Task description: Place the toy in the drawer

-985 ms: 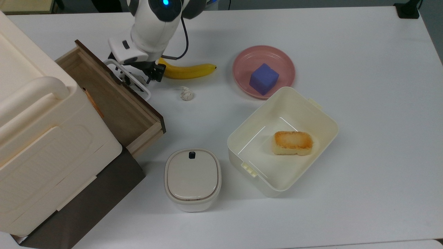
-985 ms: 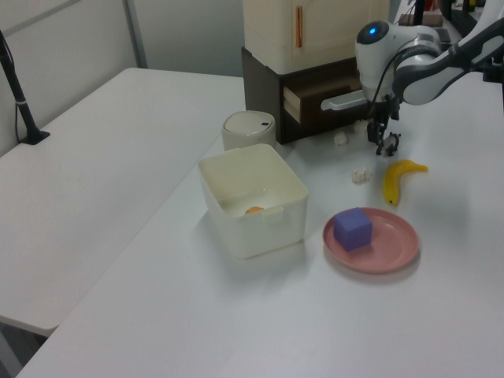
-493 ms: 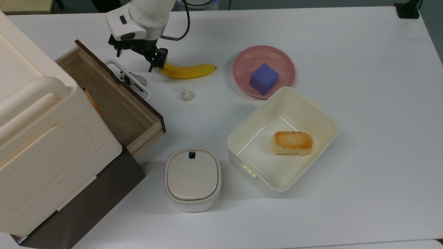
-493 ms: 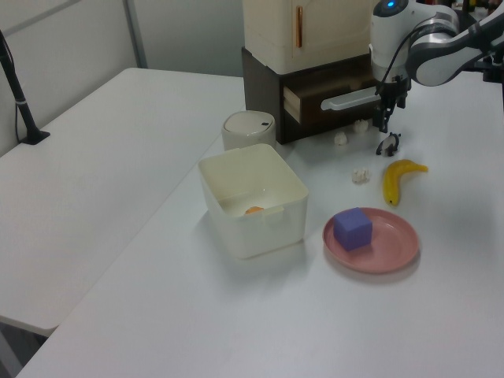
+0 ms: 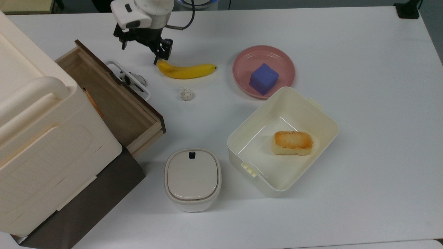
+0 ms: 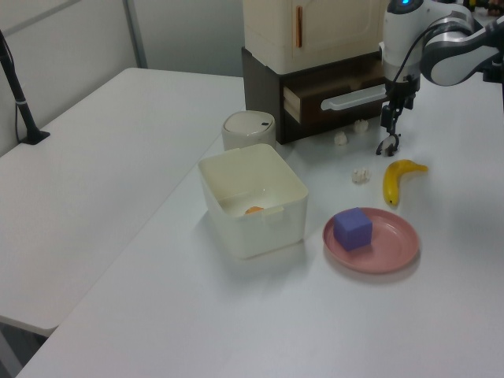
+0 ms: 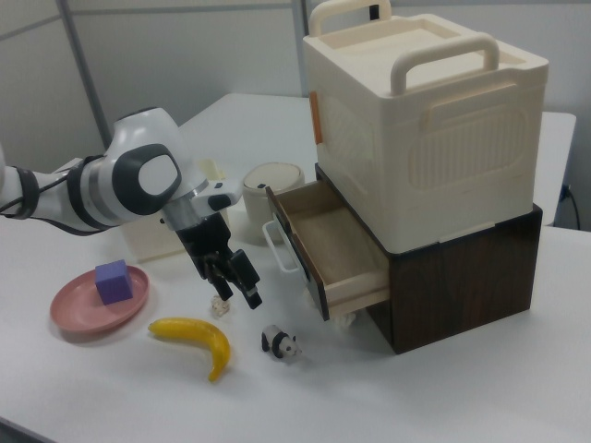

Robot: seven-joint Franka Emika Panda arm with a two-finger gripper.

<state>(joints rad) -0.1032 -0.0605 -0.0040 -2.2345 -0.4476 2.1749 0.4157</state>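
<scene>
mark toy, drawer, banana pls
toy (image 7: 282, 343): right view, on its body
drawer (image 5: 116, 109): top view, on its wooden floor
banana (image 5: 187, 71): top view, on its middle

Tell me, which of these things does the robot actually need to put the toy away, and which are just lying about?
Needed:
toy
open drawer
the robot's fingers

Just lying about:
banana
paper ball
purple cube on pink plate
tub with bread
lidded pot

Small white-and-black panda toy (image 7: 282, 343) on white table (image 5: 363, 103), at 3 o'clock of open light-wood drawer (image 7: 325, 242), 9 o'clock of yellow banana (image 5: 187, 70).
</scene>
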